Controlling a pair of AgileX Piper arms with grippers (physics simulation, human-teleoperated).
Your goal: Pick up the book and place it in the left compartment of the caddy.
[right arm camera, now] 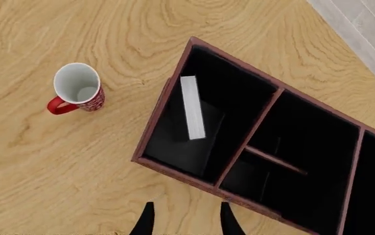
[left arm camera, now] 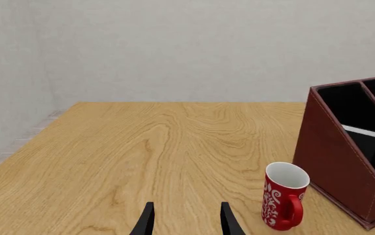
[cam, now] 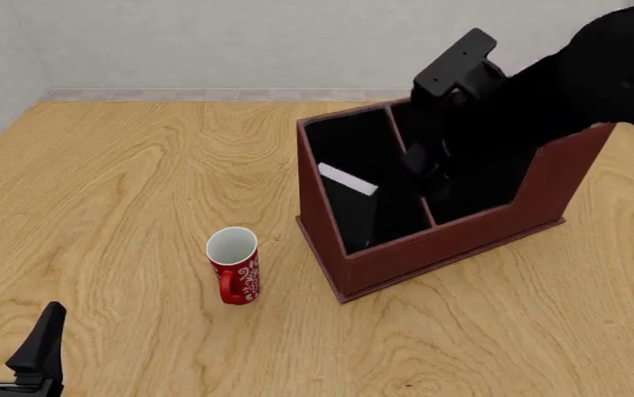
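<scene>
Right gripper: fingers parted, holding nothing, poised above the caddy's near rim. Book: inside the left compartment, leaning against the wall, white page edges up. Placement appears done; judged best practice is a straight upward retreat, keeping fingers off the dividers. Left gripper: parted, idle, well apart. Mug: upright, near the caddy's left side.

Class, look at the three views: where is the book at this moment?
The book stands inside the caddy, in its left compartment, leaning with its white page edge up. In the front view, the red mug stands on the table left of the caddy.
</scene>
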